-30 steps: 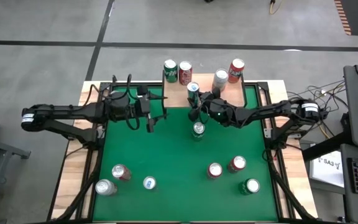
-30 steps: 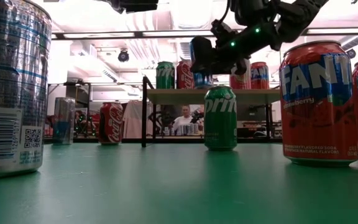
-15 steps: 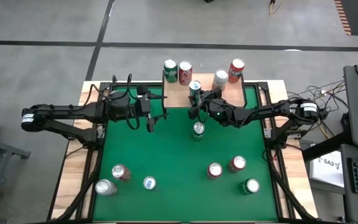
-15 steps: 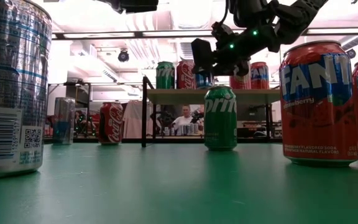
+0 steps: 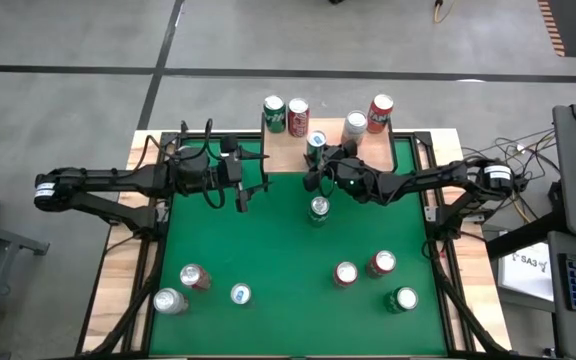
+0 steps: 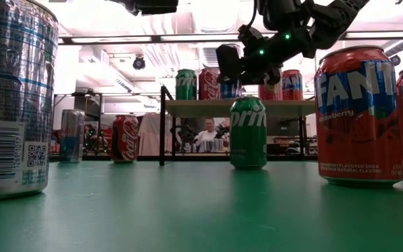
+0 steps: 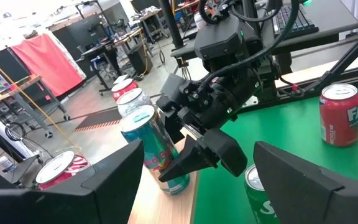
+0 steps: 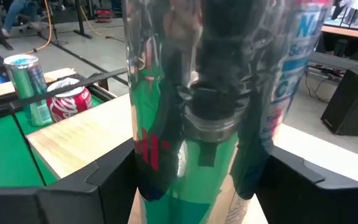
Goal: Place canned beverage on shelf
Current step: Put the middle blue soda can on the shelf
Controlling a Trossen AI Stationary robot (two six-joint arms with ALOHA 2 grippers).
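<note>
The shelf [image 5: 286, 155], a light wooden board on black legs, stands at the table's far edge. A teal can [image 5: 316, 140] stands upright on its board. My right gripper [image 5: 318, 158] reaches level toward the far left. It is open, with one finger on either side of the teal can [image 8: 197, 93], and a thin gap shows at each finger. My left gripper [image 5: 251, 190] hovers open and holds nothing, above the table left of the shelf's front. A green Sprite can [image 5: 318, 208] stands on the felt just near of the right gripper.
Also on the shelf stand a green can [image 5: 274, 113], a red can [image 5: 298, 115], a silver can [image 5: 355, 127] and a red Fanta can [image 5: 380, 112]. Several more cans stand near the front edge, such as a red one [image 5: 346, 272] and a silver one [image 5: 169, 300].
My right gripper's fingers have spread a little wider around the teal can, letting go of it. The can stays upright on the shelf board. The hand itself has stayed where it was.
</note>
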